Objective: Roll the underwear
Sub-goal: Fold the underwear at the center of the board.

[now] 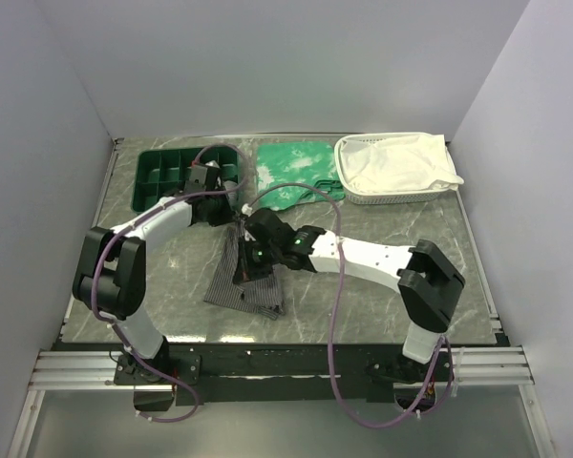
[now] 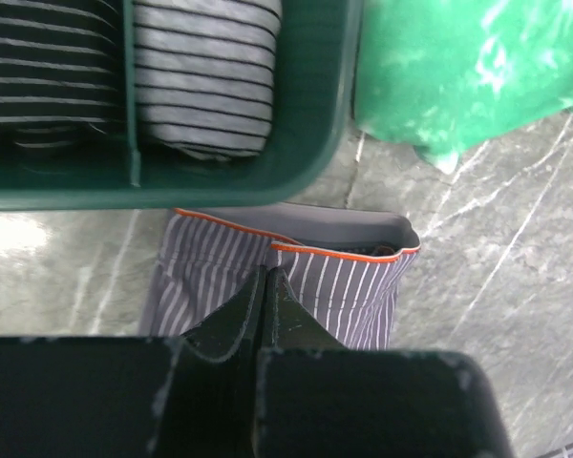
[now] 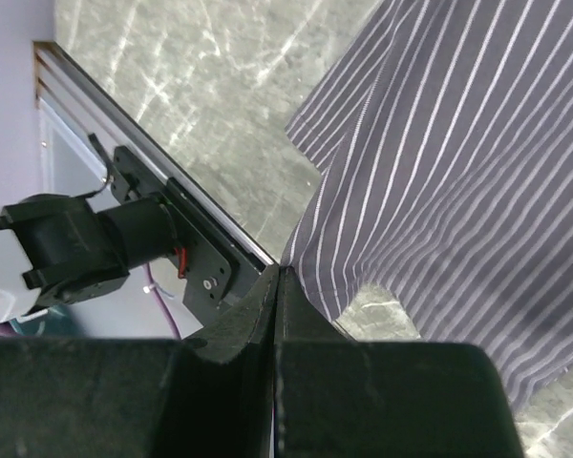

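While clamping jaws of the left gripper (image 2: 267, 279) tight on the waistband of the underwear (image 2: 349, 281), at 4 o'clock of the green tray (image 2: 310, 162), also pinching its edge in the closed right gripper (image 3: 279, 275), mid worktop (image 1: 392, 205).

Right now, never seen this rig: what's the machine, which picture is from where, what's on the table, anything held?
Two robot arms are bolted at the near edge of a table. The wide picture looks down from above and behind them. The other two come from a camera on each wrist, looking along that arm's own tool. On the table: striped grey underwear in the middle, a green tray with rolled striped pieces in its compartments, a green cloth beside it, and a white basket holding a white cloth. Both tools are shut. The left tool has its tip at the underwear's waistband, just short of the tray. The right tool has its tip at an edge of the fabric. Both actually pinch cloth.
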